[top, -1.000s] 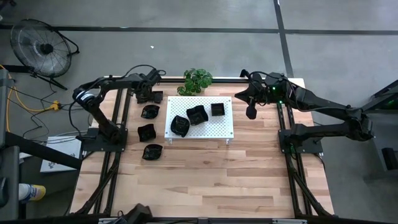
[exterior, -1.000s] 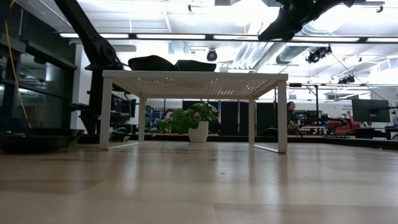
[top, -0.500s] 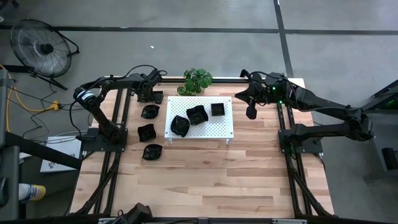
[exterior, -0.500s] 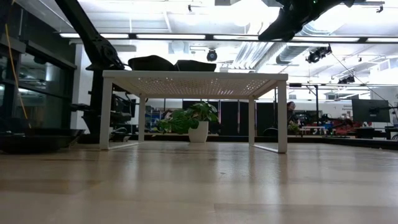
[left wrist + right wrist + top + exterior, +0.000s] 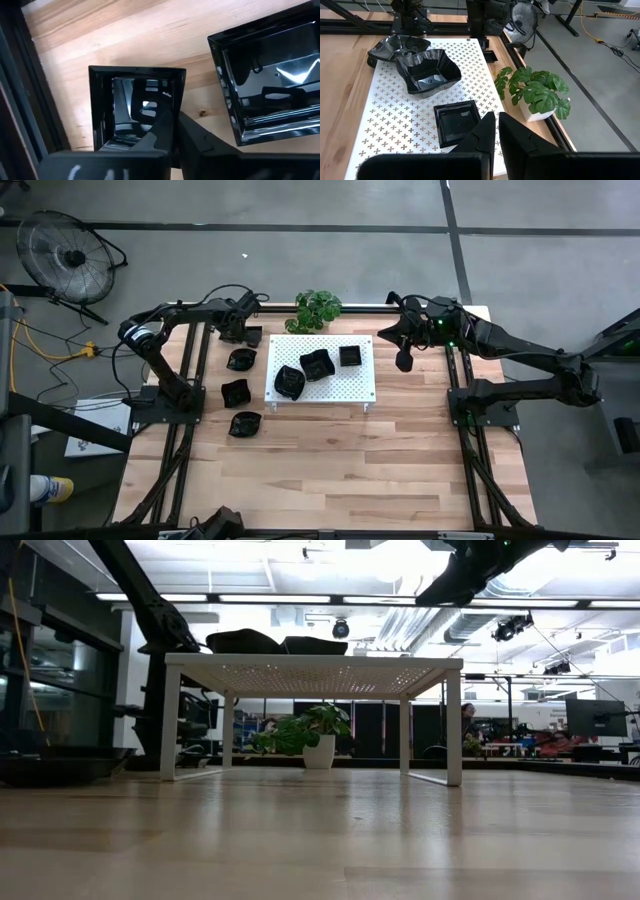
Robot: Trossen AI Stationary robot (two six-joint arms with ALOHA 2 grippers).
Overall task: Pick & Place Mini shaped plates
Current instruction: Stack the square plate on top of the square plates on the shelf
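Since the earlier frame nothing on the table has shifted; only the left gripper (image 5: pixel 172 127) has drawn its fingers together, clamping the rim of a small square plate (image 5: pixel 131 107) that lies on the wood just off the far left corner of the white perforated board (image 5: pixel 345 385), with a second square plate (image 5: pixel 272 80) beside it. On the board sit three plates (image 5: pixel 316 364); four more (image 5: pixel 240 392) lie on the table off its left edge. The right gripper (image 5: pixel 404 362) hangs closed and empty off the board's right edge. The pick looks made; next comes a lift and a carry over to the board
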